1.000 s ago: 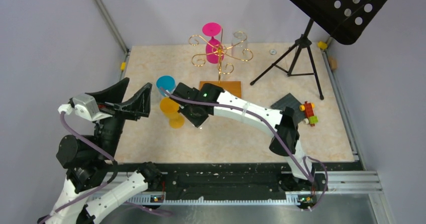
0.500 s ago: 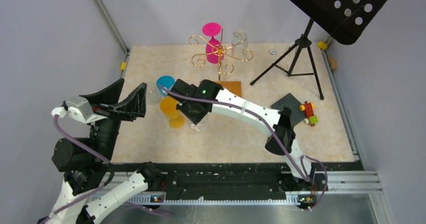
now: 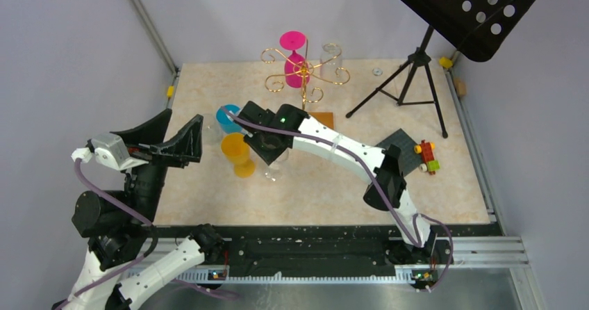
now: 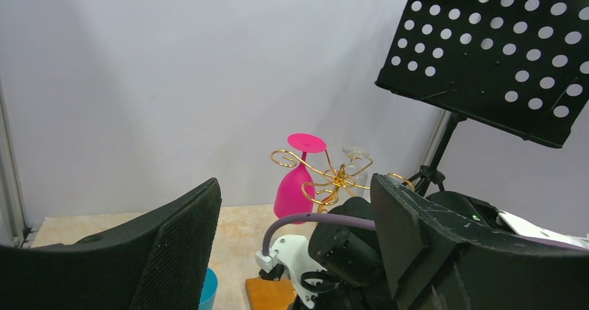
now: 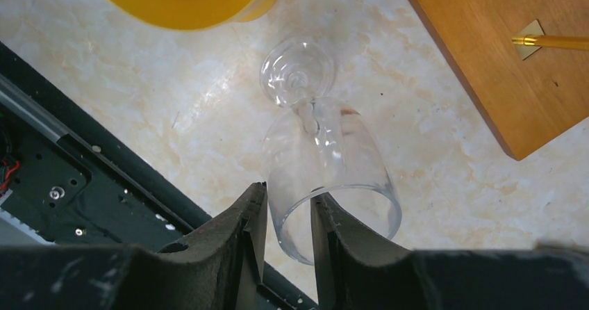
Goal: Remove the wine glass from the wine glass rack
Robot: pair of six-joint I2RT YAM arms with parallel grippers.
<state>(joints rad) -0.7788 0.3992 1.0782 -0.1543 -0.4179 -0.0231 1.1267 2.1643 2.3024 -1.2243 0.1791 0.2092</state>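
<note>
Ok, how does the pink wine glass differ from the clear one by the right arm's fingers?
The pink wine glass is opaque; the clear wine glass is see-through. The pink one hangs foot-up from the wine glass rack, while the clear one is off it, foot down on the table. The right gripper has its fingers either side of the clear one's rim; no gripper is near the pink one. Both are stemmed.
</note>
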